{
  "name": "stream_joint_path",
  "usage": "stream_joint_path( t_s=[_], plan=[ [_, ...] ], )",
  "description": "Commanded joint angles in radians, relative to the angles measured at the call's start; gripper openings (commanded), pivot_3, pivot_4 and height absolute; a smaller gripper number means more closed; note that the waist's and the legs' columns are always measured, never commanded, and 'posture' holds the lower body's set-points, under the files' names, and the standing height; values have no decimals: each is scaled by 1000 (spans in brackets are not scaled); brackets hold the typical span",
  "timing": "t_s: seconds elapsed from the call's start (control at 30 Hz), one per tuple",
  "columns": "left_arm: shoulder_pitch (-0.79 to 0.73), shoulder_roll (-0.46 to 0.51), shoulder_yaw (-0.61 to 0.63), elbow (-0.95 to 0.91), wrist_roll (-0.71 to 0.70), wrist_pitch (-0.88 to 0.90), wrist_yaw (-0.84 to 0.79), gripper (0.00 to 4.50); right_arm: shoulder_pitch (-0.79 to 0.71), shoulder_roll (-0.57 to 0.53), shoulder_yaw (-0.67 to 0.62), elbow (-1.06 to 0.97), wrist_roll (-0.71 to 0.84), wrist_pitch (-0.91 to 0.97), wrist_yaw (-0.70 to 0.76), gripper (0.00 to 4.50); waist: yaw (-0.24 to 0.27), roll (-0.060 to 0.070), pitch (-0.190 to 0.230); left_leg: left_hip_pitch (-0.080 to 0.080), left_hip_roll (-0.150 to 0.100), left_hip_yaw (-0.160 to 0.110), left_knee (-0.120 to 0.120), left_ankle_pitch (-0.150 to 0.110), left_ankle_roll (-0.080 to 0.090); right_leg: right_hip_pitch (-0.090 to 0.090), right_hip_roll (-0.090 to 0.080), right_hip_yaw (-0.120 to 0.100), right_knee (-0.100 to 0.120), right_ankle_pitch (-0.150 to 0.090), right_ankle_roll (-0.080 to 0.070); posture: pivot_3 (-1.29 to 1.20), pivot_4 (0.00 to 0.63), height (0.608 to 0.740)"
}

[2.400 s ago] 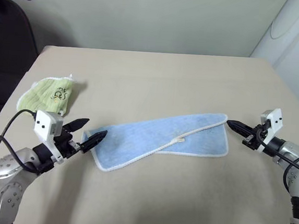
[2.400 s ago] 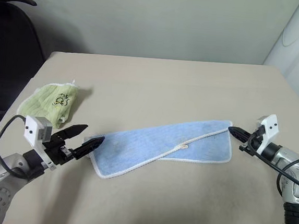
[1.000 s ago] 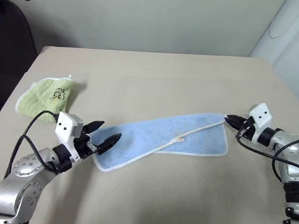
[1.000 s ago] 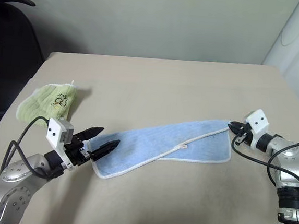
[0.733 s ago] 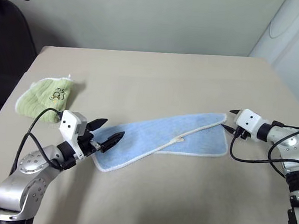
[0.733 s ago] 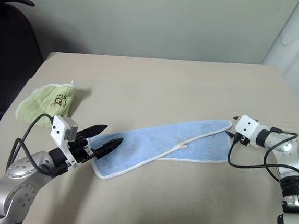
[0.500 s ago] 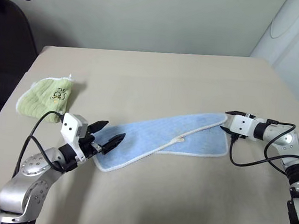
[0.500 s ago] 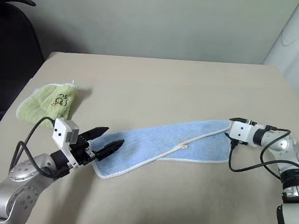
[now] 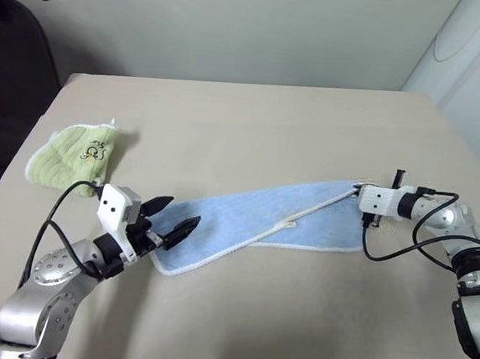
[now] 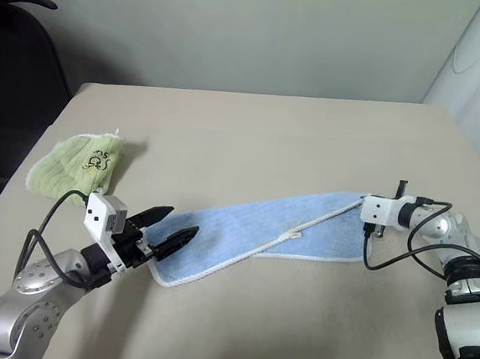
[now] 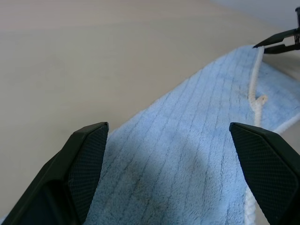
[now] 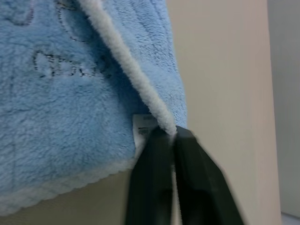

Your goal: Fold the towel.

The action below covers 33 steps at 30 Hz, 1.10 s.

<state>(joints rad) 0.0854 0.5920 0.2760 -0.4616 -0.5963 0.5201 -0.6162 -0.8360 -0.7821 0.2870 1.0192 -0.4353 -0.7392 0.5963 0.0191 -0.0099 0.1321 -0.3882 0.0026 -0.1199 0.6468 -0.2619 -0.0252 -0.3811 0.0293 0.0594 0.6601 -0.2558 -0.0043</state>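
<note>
Since the earlier frames the right gripper point(image 10: 365, 209) has advanced from off the towel's right end onto its upper right corner, rolling its wrist and closing; the left gripper point(image 9: 172, 216) has crept slightly toward the lower left end.

The towel point(image 9: 270, 224) is lying as a long, slanted band across the centre of the table point(image 9: 253, 122), running from lower left to right of centre, its top layer already lapped over along a white edging line with a small loop. The pale green cloth point(image 9: 78, 153) is sitting apart at the left.

The right gripper is pinching the white-edged corner, fingers point(image 12: 161, 187) pressed together on the hem in the right wrist view. The left gripper is standing wide apart, one finger point(image 11: 79, 164) on each side of the blue pile, gripping nothing.

Judgement: the corner-grasp step is half complete. The next move is calling for the left jaws to close on the near corner before any lift.

The right forearm is reaching inward, pitched downward; the left forearm is lying low and roughly level, pointing along the towel.
</note>
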Motion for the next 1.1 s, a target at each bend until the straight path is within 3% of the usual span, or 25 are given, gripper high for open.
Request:
stream_joint_path(
  t_s=[0.03,0.17,0.37,0.53,0.83,1.0,1.1],
  plan=[
    [13,61,10,-12,55,-59,-53,4500,-19,-1,-11,-5,14,-14,-12,40,-1,0,0,0,0,0,0,0,0,0,0,0,0,0,0,0,150,740],
    [46,206,14,51,122,-111,-196,4500,-13,10,-19,-18,20,-7,-26,40,-6,0,0,0,0,0,-1,-1,-1,-2,0,0,1,-1,-2,0,150,740],
    [69,436,55,126,87,-136,-510,4500,-3,30,-21,-28,25,0,-41,40,-5,0,0,-8,1,0,0,-1,-1,-10,0,0,3,-1,-2,0,150,740],
    [44,526,-38,147,161,-230,-647,4500,21,38,-33,-59,44,11,-54,40,-5,0,0,-12,1,0,0,-1,-2,-13,0,0,3,-1,-2,0,150,740],
    [-100,524,-289,230,348,-336,-711,4500,108,26,-65,-159,87,54,-62,40,-8,0,0,-13,1,-1,-1,-1,-2,-15,0,-1,2,-1,-2,0,150,740],
    [-158,494,-370,313,416,-371,-704,4500,177,12,-94,-238,113,91,-57,40,-5,5,-3,-14,1,-1,0,-1,-2,-14,0,-1,2,-1,-2,0,150,740],
    [-173,466,-389,358,447,-392,-681,3867,210,7,-110,-280,125,113,-53,0,-3,11,-7,-13,0,-1,0,0,-1,-14,-1,-1,3,-1,-2,0,150,740]
  ],
)
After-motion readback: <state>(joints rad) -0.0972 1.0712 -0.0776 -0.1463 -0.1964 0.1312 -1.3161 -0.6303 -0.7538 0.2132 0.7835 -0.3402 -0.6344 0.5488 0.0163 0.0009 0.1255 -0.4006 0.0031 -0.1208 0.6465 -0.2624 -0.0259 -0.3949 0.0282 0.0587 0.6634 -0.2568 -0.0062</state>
